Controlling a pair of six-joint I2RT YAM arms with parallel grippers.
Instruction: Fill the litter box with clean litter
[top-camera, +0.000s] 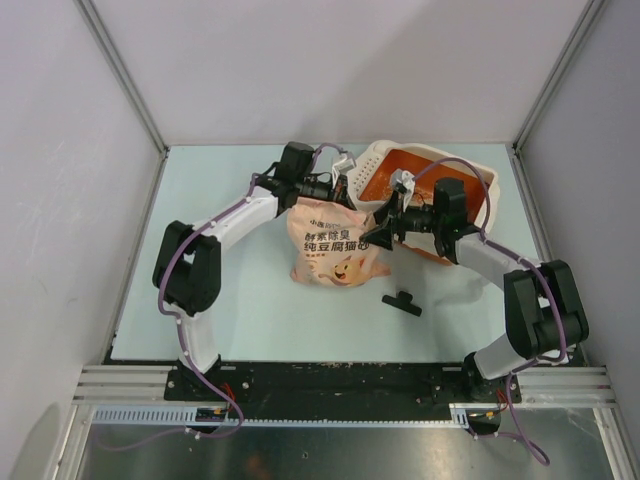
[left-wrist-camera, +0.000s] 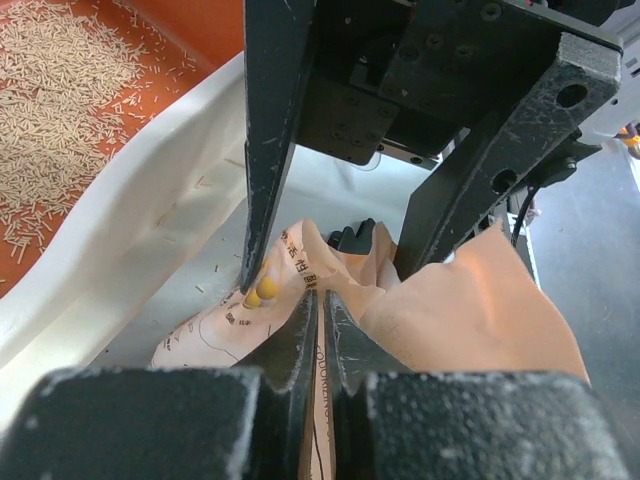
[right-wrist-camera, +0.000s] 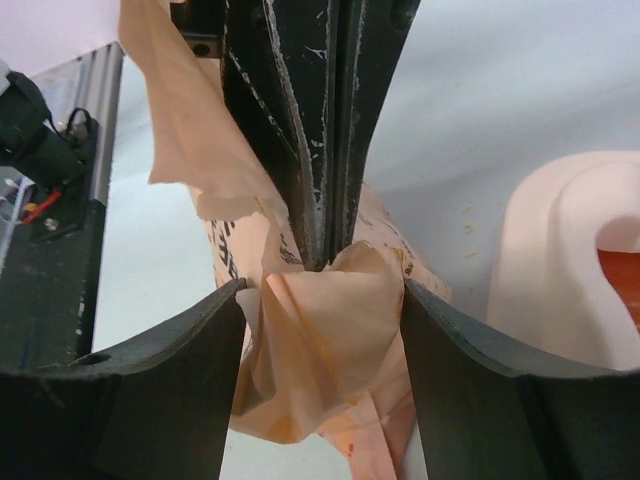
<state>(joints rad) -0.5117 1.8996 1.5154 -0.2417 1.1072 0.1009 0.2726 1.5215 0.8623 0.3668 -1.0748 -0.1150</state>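
The litter box (top-camera: 432, 153) stands tilted at the back right, its orange inside showing. Clean litter (left-wrist-camera: 55, 90) lies scattered on the orange floor, behind the cream rim (left-wrist-camera: 140, 230). The pink bag (top-camera: 326, 248) stands in front of the box. My left gripper (top-camera: 344, 190) is shut on the bag's torn top film (left-wrist-camera: 321, 298). My right gripper (top-camera: 384, 228) is open, its fingers (right-wrist-camera: 200, 340) on either side of the bag's crumpled top corner (right-wrist-camera: 330, 340), facing the left gripper's shut fingers (right-wrist-camera: 322, 130). The box rim (right-wrist-camera: 560, 270) is to its right.
A small black T-shaped part (top-camera: 402, 301) lies on the table in front of the bag. Grey walls and frame posts close in the pale table (top-camera: 250, 310) at the back and sides. A few stray granules lie on the table beside the box (left-wrist-camera: 215, 280).
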